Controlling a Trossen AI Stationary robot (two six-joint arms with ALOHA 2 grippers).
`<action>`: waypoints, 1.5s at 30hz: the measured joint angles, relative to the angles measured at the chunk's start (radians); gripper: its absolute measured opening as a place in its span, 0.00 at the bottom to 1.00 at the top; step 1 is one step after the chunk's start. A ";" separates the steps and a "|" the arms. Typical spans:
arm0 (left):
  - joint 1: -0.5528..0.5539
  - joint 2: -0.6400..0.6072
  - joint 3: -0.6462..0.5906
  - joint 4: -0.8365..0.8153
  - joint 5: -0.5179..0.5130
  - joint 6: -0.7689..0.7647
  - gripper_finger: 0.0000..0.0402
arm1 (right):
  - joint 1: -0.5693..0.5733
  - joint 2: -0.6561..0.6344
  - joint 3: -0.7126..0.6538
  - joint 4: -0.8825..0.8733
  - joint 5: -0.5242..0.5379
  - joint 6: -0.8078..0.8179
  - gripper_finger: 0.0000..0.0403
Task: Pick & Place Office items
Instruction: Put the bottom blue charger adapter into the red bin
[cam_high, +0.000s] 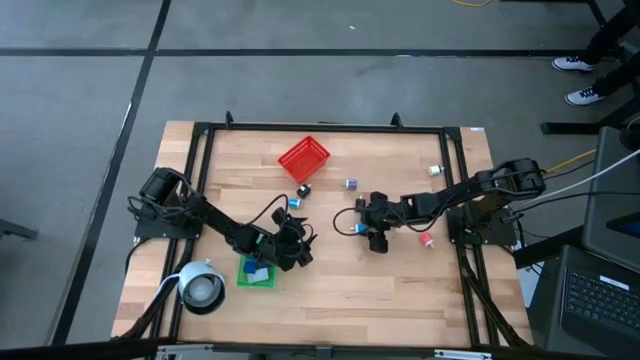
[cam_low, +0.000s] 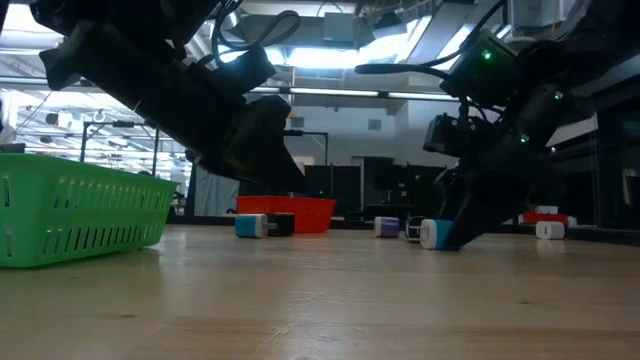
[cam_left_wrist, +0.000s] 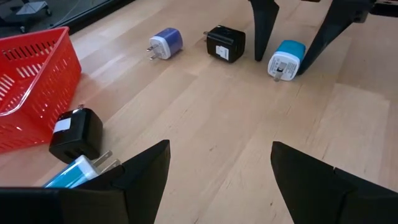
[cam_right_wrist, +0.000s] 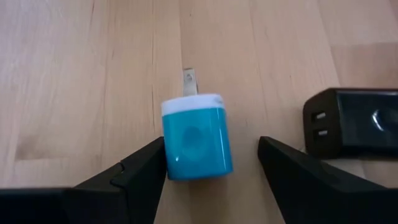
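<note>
The right gripper (cam_right_wrist: 211, 165), part open, straddles the flat-lying blue charger (cam_right_wrist: 197, 144), prongs pointing away.

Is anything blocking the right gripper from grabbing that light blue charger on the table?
Nothing visible does. The right gripper already straddles the light blue charger, one finger against it, the other apart. A black charger lies beside it, outside the fingers.
</note>
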 joint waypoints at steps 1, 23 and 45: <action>0.000 0.000 0.000 0.000 0.001 0.000 0.68 | 0.000 0.001 0.000 0.005 0.000 0.000 0.64; 0.000 0.000 0.000 0.000 0.002 0.006 0.68 | 0.000 0.004 0.000 0.043 0.041 0.054 0.33; -0.012 -0.024 -0.002 0.145 0.003 0.213 0.68 | -0.063 0.006 0.318 0.164 0.055 -0.030 0.33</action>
